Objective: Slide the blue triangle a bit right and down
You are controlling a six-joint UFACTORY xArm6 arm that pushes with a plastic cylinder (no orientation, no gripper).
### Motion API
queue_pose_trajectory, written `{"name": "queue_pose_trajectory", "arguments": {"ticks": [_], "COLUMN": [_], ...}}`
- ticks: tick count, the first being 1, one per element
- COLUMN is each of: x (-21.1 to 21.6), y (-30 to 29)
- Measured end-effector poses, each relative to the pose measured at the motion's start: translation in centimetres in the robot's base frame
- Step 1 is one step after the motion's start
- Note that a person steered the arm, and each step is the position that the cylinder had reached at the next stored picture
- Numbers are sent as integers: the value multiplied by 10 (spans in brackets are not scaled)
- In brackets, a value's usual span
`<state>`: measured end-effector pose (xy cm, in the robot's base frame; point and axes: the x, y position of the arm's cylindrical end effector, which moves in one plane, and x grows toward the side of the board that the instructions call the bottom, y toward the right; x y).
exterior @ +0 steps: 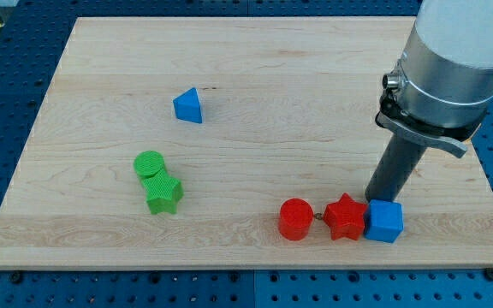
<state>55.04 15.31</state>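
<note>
My tip sits low at the view's right, just behind the blue cube; no pincer here, just a bare rod. Red star and red cylinder line up leftward. On the wooden board, the blue triangle stands well apart, upper left, open wood around it. Green cylinder touches green star below.

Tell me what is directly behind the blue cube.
My tip stands just behind the blue cube, toward the view's top. The cube hides the tip's very end, so contact cannot be seen.
</note>
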Motion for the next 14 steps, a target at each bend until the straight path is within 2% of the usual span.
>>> {"name": "queue_pose_trajectory", "arguments": {"ticks": [1, 2, 3, 5, 7, 10, 12, 14], "x": [-21, -82, -120, -143, -199, -193, -168, -157], "y": [0, -9, -47, -143, -188, -316, -321, -276]}}
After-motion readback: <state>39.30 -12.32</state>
